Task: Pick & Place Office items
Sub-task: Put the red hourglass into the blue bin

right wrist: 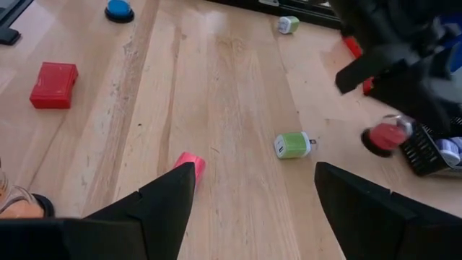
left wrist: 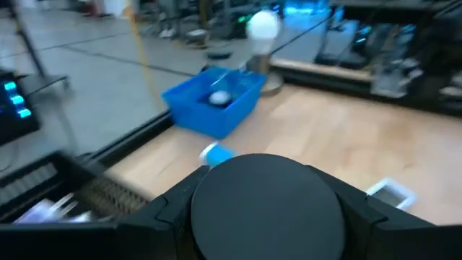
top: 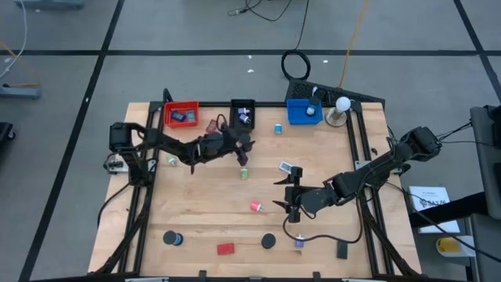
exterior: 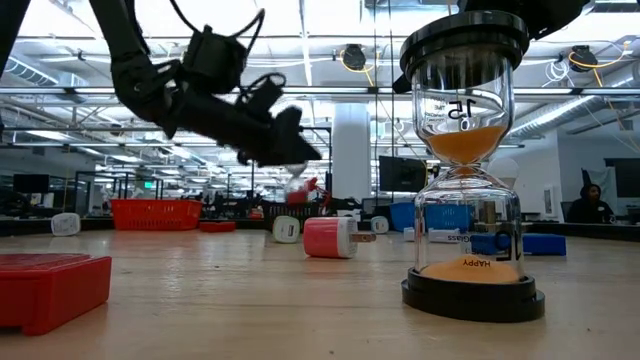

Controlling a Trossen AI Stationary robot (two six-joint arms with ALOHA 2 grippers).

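Left claw point(top: 244, 146) grips a small hourglass point(left wrist: 263, 206), carrying it toward the upper-centre black tray point(top: 243, 113); next, release there. Right claw point(right wrist: 253, 184) hangs open mid-counter.

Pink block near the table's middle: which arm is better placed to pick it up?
Right. The right gripper is right by the pink block, jaws open toward it. The left gripper is farther off and holds a small hourglass.

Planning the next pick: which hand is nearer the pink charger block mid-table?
Right. The right hand hovers open just beside the pink block. The left hand is farther off, up by the black tray, holding a small hourglass.
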